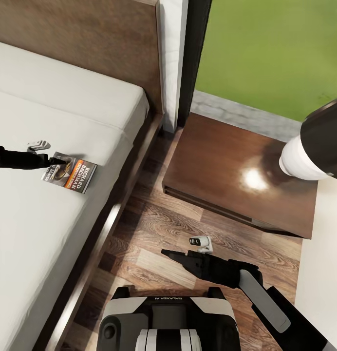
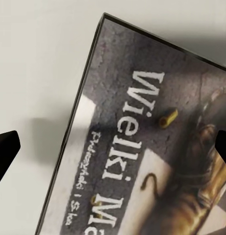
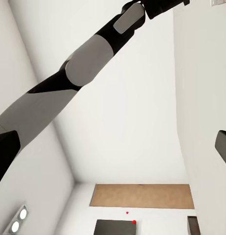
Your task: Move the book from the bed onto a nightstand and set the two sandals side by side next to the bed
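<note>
The book (image 1: 69, 177) lies flat on the bed (image 1: 46, 234), cover up, near the mattress edge that faces the nightstand (image 1: 227, 185). Its long axis runs roughly across the bed, slightly tilted, from the left gripper (image 1: 60, 161) toward the bed's edge, with the orange band along the far side. The left gripper sits over the book's end nearest the middle of the bed; in the left wrist view the cover (image 2: 147, 147) lies close below, with one dark fingertip (image 2: 5, 152) over the mattress and the other (image 2: 223, 144) over the cover, so the jaws stand apart, spread wide and holding nothing.

The right gripper (image 1: 169, 253) hangs low over the wood-plank floor (image 1: 154, 229); its wrist view shows fingertips at the frame's sides, parted and holding nothing.

The glossy nightstand top bears a light glare, and stands beside the headboard (image 1: 90, 44) below a window (image 1: 266, 53) showing lawn
</note>
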